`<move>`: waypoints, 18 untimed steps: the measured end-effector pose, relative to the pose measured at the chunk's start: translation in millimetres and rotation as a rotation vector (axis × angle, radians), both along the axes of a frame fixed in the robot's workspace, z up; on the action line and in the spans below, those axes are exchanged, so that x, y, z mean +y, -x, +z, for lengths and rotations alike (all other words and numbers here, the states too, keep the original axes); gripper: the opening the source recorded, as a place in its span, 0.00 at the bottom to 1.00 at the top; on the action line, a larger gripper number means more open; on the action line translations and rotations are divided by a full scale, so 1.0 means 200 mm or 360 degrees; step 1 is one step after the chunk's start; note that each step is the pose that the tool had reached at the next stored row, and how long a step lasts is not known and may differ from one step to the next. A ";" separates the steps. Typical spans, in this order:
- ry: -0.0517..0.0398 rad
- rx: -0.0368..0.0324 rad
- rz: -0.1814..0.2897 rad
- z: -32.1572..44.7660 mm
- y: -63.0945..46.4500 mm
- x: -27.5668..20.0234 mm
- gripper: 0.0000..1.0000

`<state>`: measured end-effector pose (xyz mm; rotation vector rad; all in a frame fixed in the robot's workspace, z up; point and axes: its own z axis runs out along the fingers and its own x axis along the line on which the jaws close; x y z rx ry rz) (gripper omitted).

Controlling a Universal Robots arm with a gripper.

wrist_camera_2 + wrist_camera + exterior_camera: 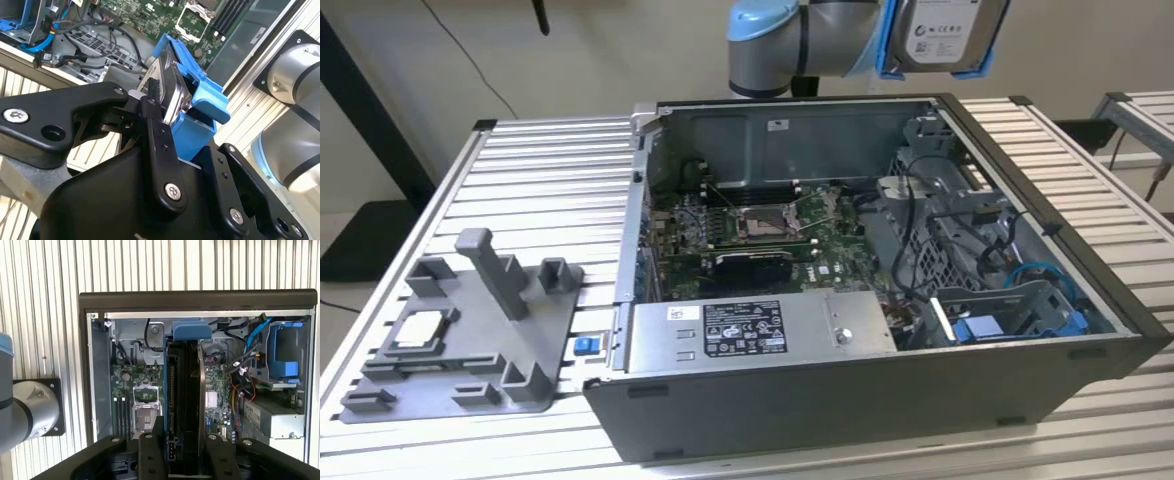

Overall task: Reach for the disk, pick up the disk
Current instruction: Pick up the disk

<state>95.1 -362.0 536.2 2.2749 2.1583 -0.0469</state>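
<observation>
- Grey fixture tray [460, 345]: lies on the slatted desk [547, 170] at the exterior view's left, near side. It carries upright posts, and a small square silver chip [420, 333] lies flat in a pocket at its left part.
- Small blue piece [584, 345]: sits on the desk between the tray and the computer case [854, 400], just beside the case's left wall.
- Computer case: open-topped, in the middle of the desk. The green motherboard [761, 225] lies on its floor with the bare processor socket [761, 222] near the centre.
- Long grey metal box [761, 328]: stands along the near wall of the case, its black-and-white sticker facing up.
- Blue drive cage [1014, 310] and loose cables [927, 215]: at the case's right side.
- Robot arm [781, 45]: at the far edge in the exterior view, above the rear wall of the case.
- Disk [941, 35]: raised well above the case, apart from everything on the desk, at the far right of the arm. In both wrist views it stands on edge, silver body [167, 87] in its blue bracket [185, 332].
- Claw [160, 107]: closed on the disk, black fingers [155, 125] pressed on its sides. The exact contact on the hidden side appears firm but is partly covered.
</observation>
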 end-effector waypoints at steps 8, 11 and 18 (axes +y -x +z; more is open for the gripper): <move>0.0000 0.0000 0.0000 0.000 -0.01 0.000 0.00; 0.0000 0.0000 0.0000 0.000 -0.01 0.000 0.00; 0.0000 0.0000 0.0000 0.000 -0.02 -0.006 0.00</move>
